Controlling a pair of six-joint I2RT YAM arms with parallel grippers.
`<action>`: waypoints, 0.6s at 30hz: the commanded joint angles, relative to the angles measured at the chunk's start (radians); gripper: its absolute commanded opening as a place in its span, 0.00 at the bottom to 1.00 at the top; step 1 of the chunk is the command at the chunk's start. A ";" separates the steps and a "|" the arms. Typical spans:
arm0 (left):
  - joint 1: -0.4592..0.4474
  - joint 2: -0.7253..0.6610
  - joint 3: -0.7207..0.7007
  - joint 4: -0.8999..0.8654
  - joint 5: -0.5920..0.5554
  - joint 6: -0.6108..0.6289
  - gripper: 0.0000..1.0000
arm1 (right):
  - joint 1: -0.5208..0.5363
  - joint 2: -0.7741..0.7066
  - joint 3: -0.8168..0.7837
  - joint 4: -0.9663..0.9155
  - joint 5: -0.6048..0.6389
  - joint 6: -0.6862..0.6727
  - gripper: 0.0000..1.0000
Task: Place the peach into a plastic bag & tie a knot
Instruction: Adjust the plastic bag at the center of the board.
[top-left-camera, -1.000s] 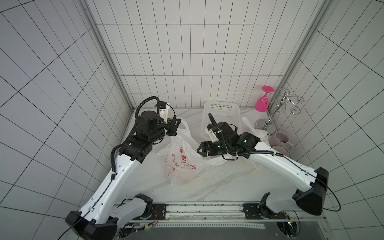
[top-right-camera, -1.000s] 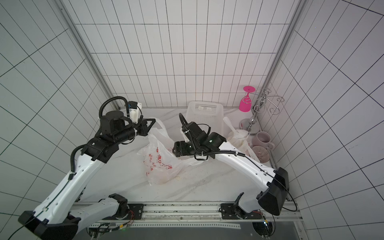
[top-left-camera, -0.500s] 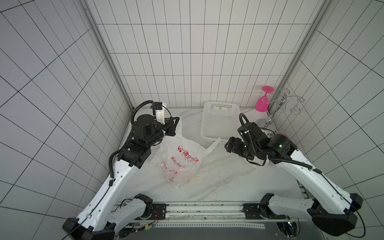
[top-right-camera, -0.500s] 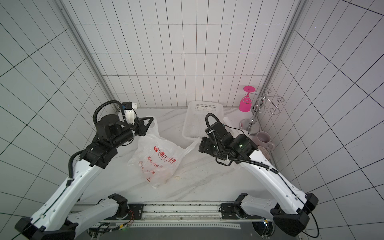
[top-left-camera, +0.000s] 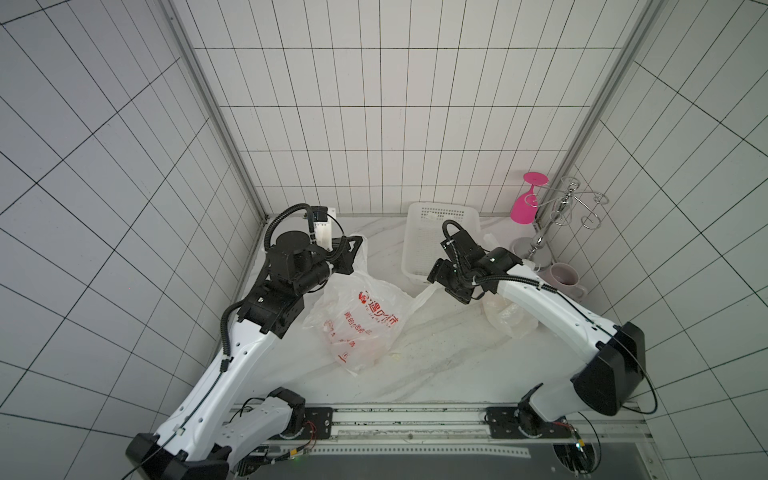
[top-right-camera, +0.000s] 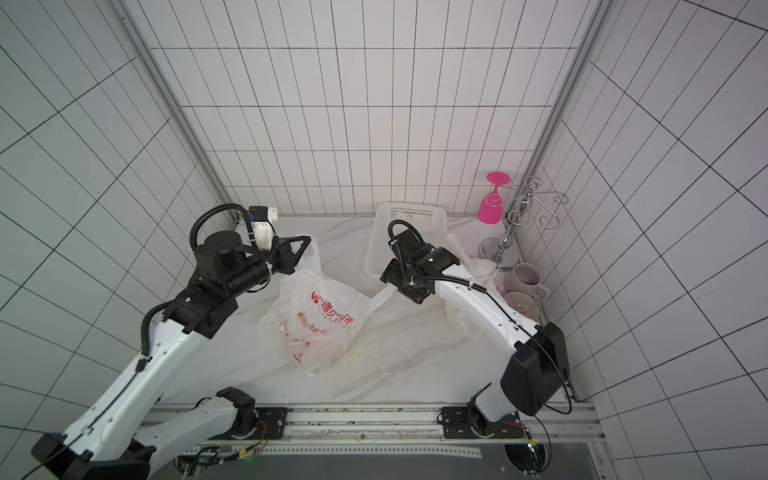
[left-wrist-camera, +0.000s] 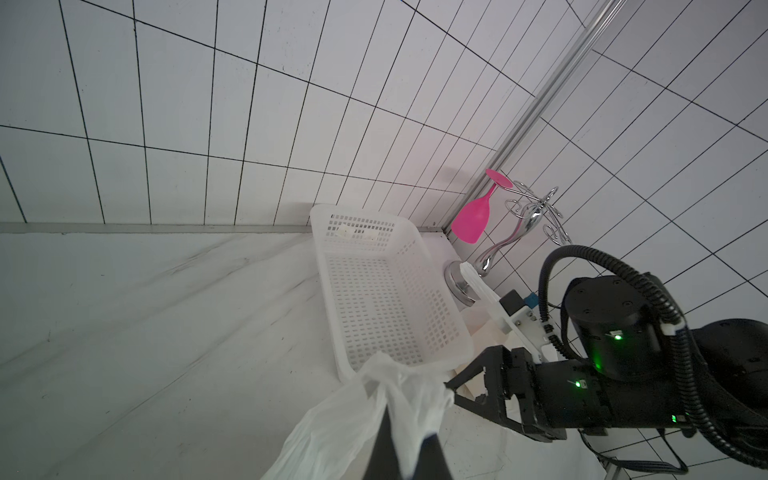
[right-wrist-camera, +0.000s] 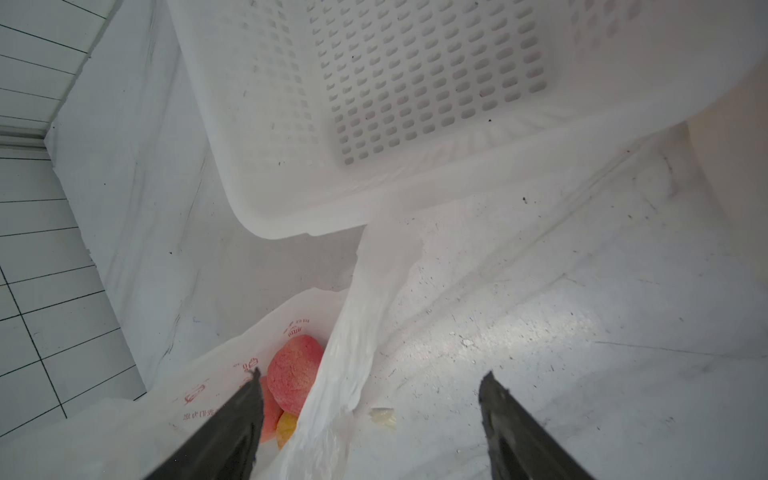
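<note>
The left gripper (top-left-camera: 352, 251) is clenched on one handle of the red-printed plastic bag (top-left-camera: 361, 320), which slumps on the marble tabletop (top-left-camera: 436, 365) between the two arms. The right gripper (right-wrist-camera: 370, 376) is released, its jaws spread wide, and the bag's other handle (right-wrist-camera: 374, 282) runs ungripped between them, just beside the white perforated basket (right-wrist-camera: 291, 216). The peach (right-wrist-camera: 294, 374) lies inside the bag, showing through its mouth next to a yellow item (right-wrist-camera: 286, 428).

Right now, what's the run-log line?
peach in bag | left gripper shut on bag | right gripper open, straddling handle | not yet tied
</note>
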 joint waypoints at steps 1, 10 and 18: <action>-0.004 -0.017 -0.005 0.018 0.008 -0.001 0.00 | -0.013 0.075 -0.030 0.115 -0.030 0.060 0.75; 0.005 -0.017 0.054 -0.038 -0.018 0.026 0.00 | -0.025 0.024 -0.048 0.155 0.010 0.013 0.15; 0.005 -0.041 0.270 -0.236 -0.227 0.046 0.00 | -0.035 -0.146 0.256 -0.014 0.019 -0.409 0.00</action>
